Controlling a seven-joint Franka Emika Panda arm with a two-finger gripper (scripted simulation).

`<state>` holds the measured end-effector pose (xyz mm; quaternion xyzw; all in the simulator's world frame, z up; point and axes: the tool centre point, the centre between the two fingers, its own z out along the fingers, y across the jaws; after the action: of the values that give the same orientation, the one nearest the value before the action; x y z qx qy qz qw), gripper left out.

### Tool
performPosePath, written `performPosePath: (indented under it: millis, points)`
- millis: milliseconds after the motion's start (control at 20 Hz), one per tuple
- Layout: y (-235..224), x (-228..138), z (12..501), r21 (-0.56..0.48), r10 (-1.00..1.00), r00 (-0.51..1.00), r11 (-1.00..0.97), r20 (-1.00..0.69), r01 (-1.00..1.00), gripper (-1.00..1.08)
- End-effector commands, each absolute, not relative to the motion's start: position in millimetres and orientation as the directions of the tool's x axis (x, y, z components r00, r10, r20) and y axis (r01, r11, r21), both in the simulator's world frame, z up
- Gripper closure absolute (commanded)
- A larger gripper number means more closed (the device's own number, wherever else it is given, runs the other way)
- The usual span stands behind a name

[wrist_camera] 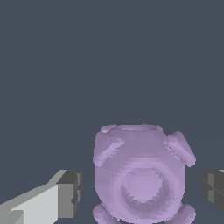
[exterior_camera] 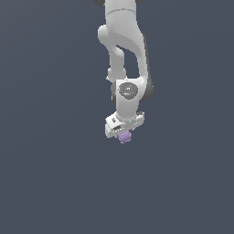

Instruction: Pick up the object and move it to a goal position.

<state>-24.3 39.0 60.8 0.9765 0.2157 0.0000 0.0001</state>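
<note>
In the wrist view, going left to right, one dark-padded finger (wrist_camera: 70, 193) stands just clear of the object (wrist_camera: 140, 175), a light-purple knobbly lump with a ring mark on its face, and the other pad sits just off its far side; a narrow gap shows on each side, so the jaws are spread slightly wider than the lump and hold nothing yet. In the exterior view the gripper (exterior_camera: 124, 132) points down with the object (exterior_camera: 124, 136) between its tips, on the plain grey surface (exterior_camera: 55, 183) near the middle. This looks like the final approach: next, lowering further over the lump, then closing evenly on it and lifting toward the goal, which no picture shows.
</note>
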Motion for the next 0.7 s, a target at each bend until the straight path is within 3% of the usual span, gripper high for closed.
performPosePath:
  millis: [0, 300, 350, 650]
  points:
    - [39.2, -24.9, 49.3, 0.0, 0.423, 0.906, -0.906, 0.0, 0.423, -0.92]
    - [39.1, -23.9, 39.4, 0.0, 0.423, 0.906, -0.906, 0.0, 0.423, -0.92]
    - [39.1, -23.9, 39.4, 0.0, 0.423, 0.906, -0.906, 0.0, 0.423, 1.08]
    - [39.1, -23.9, 39.4, 0.0, 0.423, 0.906, -0.906, 0.0, 0.423, 1.08]
